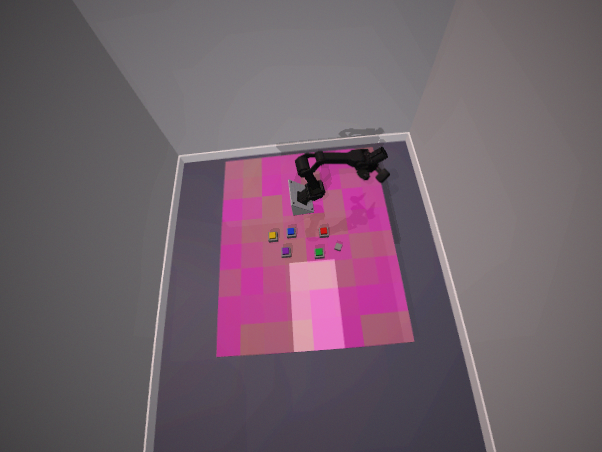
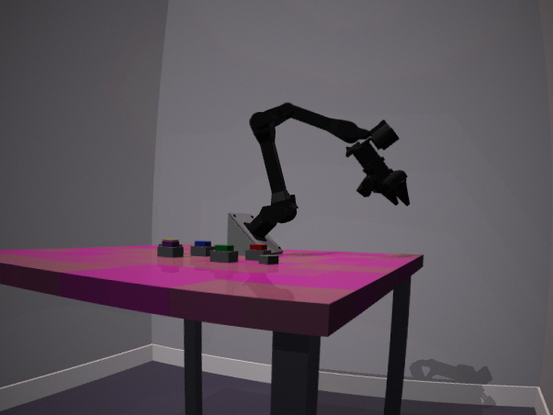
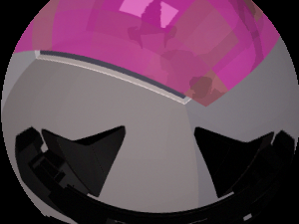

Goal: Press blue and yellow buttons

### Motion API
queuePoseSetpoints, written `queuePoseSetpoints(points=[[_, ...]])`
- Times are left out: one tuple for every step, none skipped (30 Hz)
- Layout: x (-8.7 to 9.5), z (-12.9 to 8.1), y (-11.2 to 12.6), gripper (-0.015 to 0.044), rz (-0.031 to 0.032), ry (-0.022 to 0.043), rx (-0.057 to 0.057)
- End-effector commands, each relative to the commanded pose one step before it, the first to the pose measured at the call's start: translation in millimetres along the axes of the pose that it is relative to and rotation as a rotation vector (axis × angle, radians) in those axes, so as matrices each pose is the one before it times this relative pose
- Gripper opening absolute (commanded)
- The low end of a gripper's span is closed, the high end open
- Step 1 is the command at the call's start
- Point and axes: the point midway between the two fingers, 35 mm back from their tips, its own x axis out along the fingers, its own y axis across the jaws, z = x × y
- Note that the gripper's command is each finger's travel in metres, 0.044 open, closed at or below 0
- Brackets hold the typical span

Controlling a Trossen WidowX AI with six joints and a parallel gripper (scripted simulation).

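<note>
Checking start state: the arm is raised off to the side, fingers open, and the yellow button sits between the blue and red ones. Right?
Not quite. In the top view the blue button sits between the yellow button and the red button. The arm is raised to the side, with the gripper open.

Place: you face a bare test room, not a home.
Walls (image 2: 92,115): plain grey, white skirting.
Table (image 2: 321,294): pink chequered top, dark legs, arm (image 2: 276,170) mounted near its far edge.

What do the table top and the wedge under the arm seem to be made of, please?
Table top: probably glossy laminate or painted board, since it mirrors the buttons and arm. Wedge: looks like pale grey matte metal, though plastic is possible.
</note>
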Motion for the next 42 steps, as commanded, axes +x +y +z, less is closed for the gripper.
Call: queuePoseSetpoints(points=[[1.11, 1.54, 1.42, 0.04, 0.00507, -0.0083, -0.0096], [3.26, 4.72, 4.27, 0.04, 0.01458, -0.02519, -0.0286], [5.27, 8.17, 7.03, 0.04, 0.02219, -0.04283, -0.0465], [6.19, 10.38, 8.19, 0.04, 0.02315, -0.05278, -0.0542], [6.09, 10.97, 7.76, 0.04, 0.01912, -0.05373, -0.0522], [5.98, 11.55, 7.26, 0.04, 0.01503, -0.05431, -0.0502], [5.87, 12.09, 6.72, 0.04, 0.01091, -0.05452, -0.0482], [5.76, 12.61, 6.12, 0.04, 0.00678, -0.05437, -0.0463], [5.64, 13.09, 5.47, 0.04, 0.0027, -0.05385, -0.0443], [5.52, 13.53, 4.78, 0.04, -0.0013, -0.05296, -0.0424], [5.4, 13.92, 4.04, 0.04, -0.0052, -0.05171, -0.0406], [5.27, 14.26, 3.26, 0.04, -0.00894, -0.05012, -0.0387], [5.14, 14.55, 2.44, 0.04, -0.01251, -0.04819, -0.037], [4.61, 13.46, 1.47, 0.04, -0.01434, -0.04201, -0.0322], [3.51, 10.42, 0.61, 0.04, -0.01278, -0.03084, -0.0237], [3.46, 10.54, 0.18, 0.04, -0.01431, -0.02968, -0.0231], [3.39, 10.57, -0.26, 0.04, -0.01566, -0.02825, -0.0222], [3.33, 10.6, -0.71, 0.04, -0.01694, -0.02678, -0.0215], [3.26, 10.6, -1.16, 0.04, -0.01809, -0.0252, -0.0207], [3.2, 10.64, -1.62, 0.04, -0.01925, -0.0237, -0.0201], [3.14, 10.61, -2.08, 0.04, -0.02022, -0.02203, -0.0194], [3.07, 10.55, -2.55, 0.04, -0.02108, -0.02029, -0.0187], [3.0, 10.44, -3.0, 0.04, -0.02174, -0.01844, -0.018], [2.92, 10.31, -3.46, 0.04, -0.02227, -0.01656, -0.0173], [2.84, 10.15, -3.9, 0.04, -0.02266, -0.01466, -0.0167], [2.77, 10.0, -4.35, 0.04, -0.02298, -0.01279, -0.0161], [2.69, 9.8, -4.79, 0.04, -0.02313, -0.01088, -0.0155], [2.61, 9.56, -5.2, 0.04, -0.02307, -0.00894, -0.0149], [2.55, 9.4, -5.67, 0.04, -0.02312, -0.00711, -0.0144], [2.47, 9.13, -6.08, 0.04, -0.02284, -0.00521, -0.0139], [2.4, 8.85, -6.48, 0.04, -0.02245, -0.00334, -0.0134], [2.31, 8.53, -6.85, 0.04, -0.02187, -0.00151, -0.0129], [2.23, 8.2, -7.22, 0.04, -0.0212, 0.00026, -0.0124], [2.16, 7.88, -7.6, 0.04, -0.02045, 0.00199, -0.0121], [2.08, 7.52, -7.94, 0.04, -0.01952, 0.00365, -0.0117], [1.99, 7.11, -8.24, 0.04, -0.01841, 0.00522, -0.0113], [1.91, 6.71, -8.54, 0.04, -0.01722, 0.0067, -0.0109], [1.82, 6.3, -8.81, 0.04, -0.01593, 0.0081, -0.0106], [1.72, 5.82, -8.99, 0.04, -0.01442, 0.00931, -0.0102], [1.63, 5.36, -9.19, 0.04, -0.0129, 0.01044, -0.01], [1.55, 4.92, -9.39, 0.04, -0.01134, 0.01147, -0.0097], [1.47, 4.47, -9.61, 0.04, -0.00973, 0.01244, -0.0096]])
